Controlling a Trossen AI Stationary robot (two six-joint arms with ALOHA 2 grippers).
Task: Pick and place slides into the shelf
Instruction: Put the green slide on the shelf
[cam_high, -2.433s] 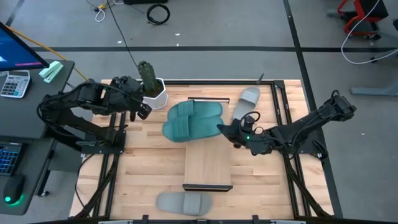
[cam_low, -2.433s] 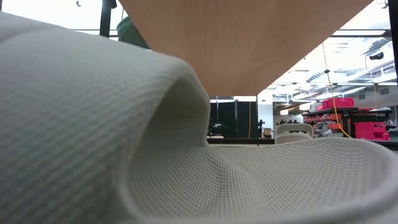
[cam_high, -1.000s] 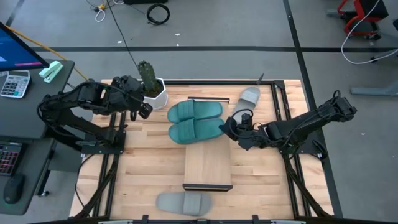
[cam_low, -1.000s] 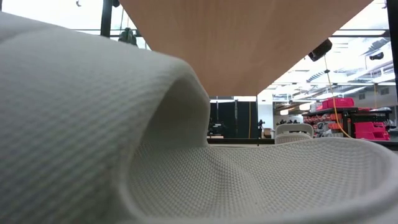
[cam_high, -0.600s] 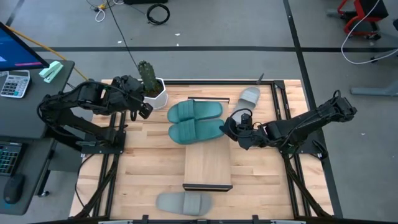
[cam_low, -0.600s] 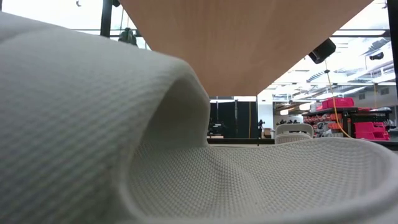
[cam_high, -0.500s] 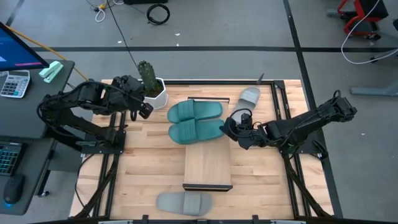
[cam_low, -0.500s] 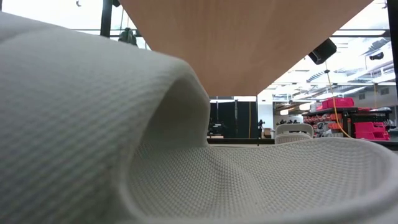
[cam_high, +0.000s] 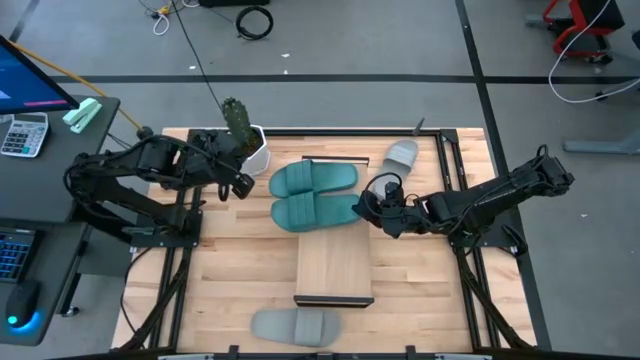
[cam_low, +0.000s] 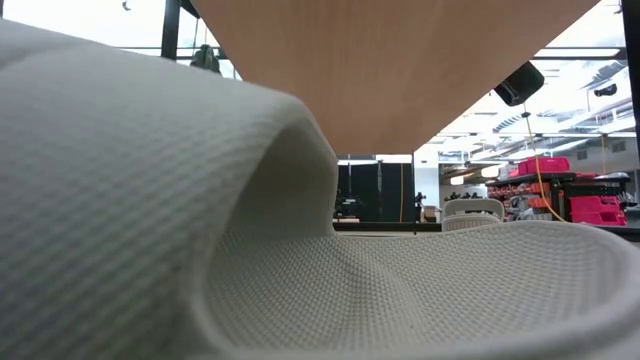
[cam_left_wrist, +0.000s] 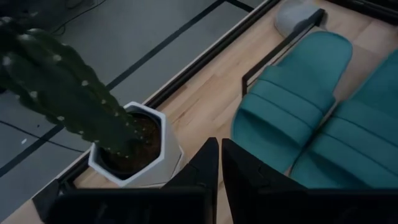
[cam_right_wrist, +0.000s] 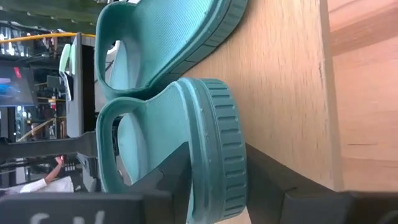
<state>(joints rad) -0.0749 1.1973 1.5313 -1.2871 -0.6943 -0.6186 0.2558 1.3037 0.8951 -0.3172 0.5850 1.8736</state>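
Note:
Two teal slides lie side by side across the far end of the shelf (cam_high: 335, 265), the farther teal slide (cam_high: 313, 178) and the nearer teal slide (cam_high: 315, 210), soles down on the board. My right gripper (cam_high: 368, 208) is at the nearer one's right end and part open around it. One grey slide (cam_high: 400, 155) lies on the table by the far right corner. The other grey slide (cam_high: 295, 323) sits at the near edge and fills the low view (cam_low: 200, 230). My left gripper (cam_high: 243, 186) hovers shut beside the cactus pot (cam_high: 250, 150), touching nothing. My right gripper is around the nearer teal slide's right end (cam_right_wrist: 217, 134), coming in level from the table's right. One finger (cam_right_wrist: 171, 171) is on the footbed side and the other finger (cam_right_wrist: 267, 180) on the sole side. The rest of the slide lies on the shelf board (cam_right_wrist: 286, 81).
A white hexagonal pot with a cactus (cam_left_wrist: 134, 152) stands at the table's far left, close to my left gripper (cam_left_wrist: 219, 163). The shelf's near half is bare board. Dark metal rails run along the table's left and right sides (cam_high: 180, 270).
My left gripper has moved a little toward the table's right and near edge, closer to the teal slides. The right gripper has lowered the nearer teal slide onto the shelf, and the farther teal slide has stayed where it was.

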